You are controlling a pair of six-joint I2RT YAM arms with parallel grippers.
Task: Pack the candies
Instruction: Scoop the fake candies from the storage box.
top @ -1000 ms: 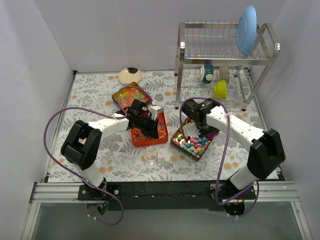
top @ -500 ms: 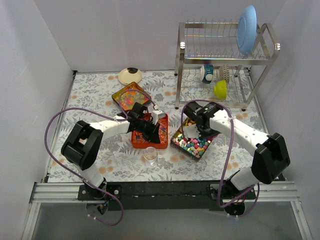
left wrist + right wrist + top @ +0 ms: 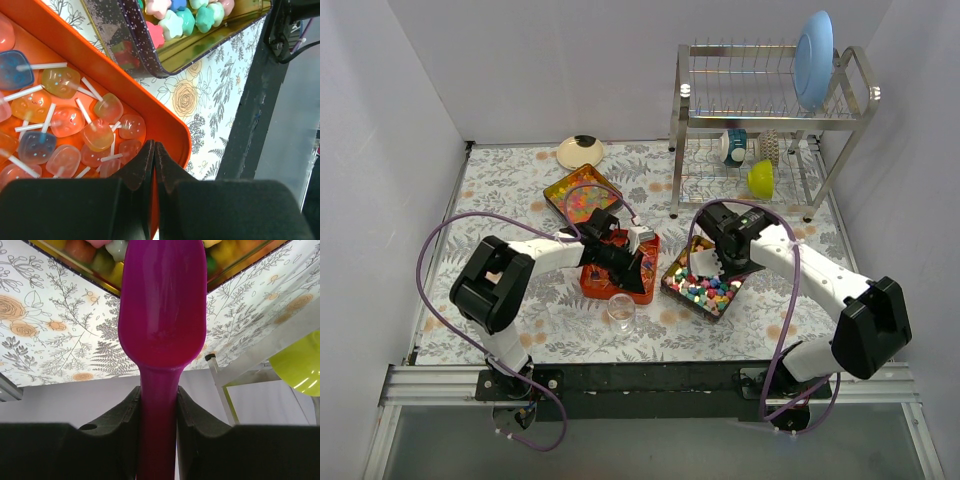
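The candies lie in three trays. An orange tray (image 3: pixel 605 272) holds translucent lollipops. A dark tin (image 3: pixel 672 282) holds pastel chunky pieces (image 3: pixel 710 288), and another tin (image 3: pixel 558 190) at the back holds glossy beads (image 3: pixel 582 197). My left gripper (image 3: pixel 638 278) (image 3: pixel 155 150) is shut on the orange tray's rim at its near corner, beside the dark tin (image 3: pixel 150 55). Over the pastel tin, my right gripper (image 3: pixel 722 262) (image 3: pixel 159 400) is shut on the handle of a purple scoop (image 3: pixel 162 305), whose bowl points at the tin's edge.
A small clear cup (image 3: pixel 621 310) stands just in front of the orange tray. A metal dish rack (image 3: pixel 770 130) with a blue plate (image 3: pixel 813 45) and a green cup (image 3: pixel 761 180) fills the back right. A beige bowl (image 3: pixel 580 152) sits at the back.
My left gripper has moved nearer and rightward, dragging the orange tray toward the cup. The right arm has shifted slightly right and nearer over the pastel tin.
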